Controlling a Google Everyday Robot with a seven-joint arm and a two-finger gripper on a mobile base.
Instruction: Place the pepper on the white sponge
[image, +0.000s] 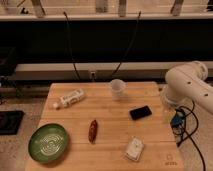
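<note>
The pepper (93, 130), small, dark red-brown and elongated, lies on the wooden table (107, 105) just left of its centre, pointing roughly front to back. The white sponge (134, 148), a small rounded white block with a greyish centre, lies near the table's front right, about a hand's width right of the pepper and a little nearer. The white arm (189, 85) is folded beside the table's right edge, apart from both objects. The gripper itself is not in view; only the arm's links and some dark cables show.
A green plate (48, 143) sits at the front left. A white bottle (69, 98) lies on its side at the back left. A white cup (117, 88) stands at the back centre. A black phone (140, 112) lies right of centre. A dark wall with cables stands behind the table.
</note>
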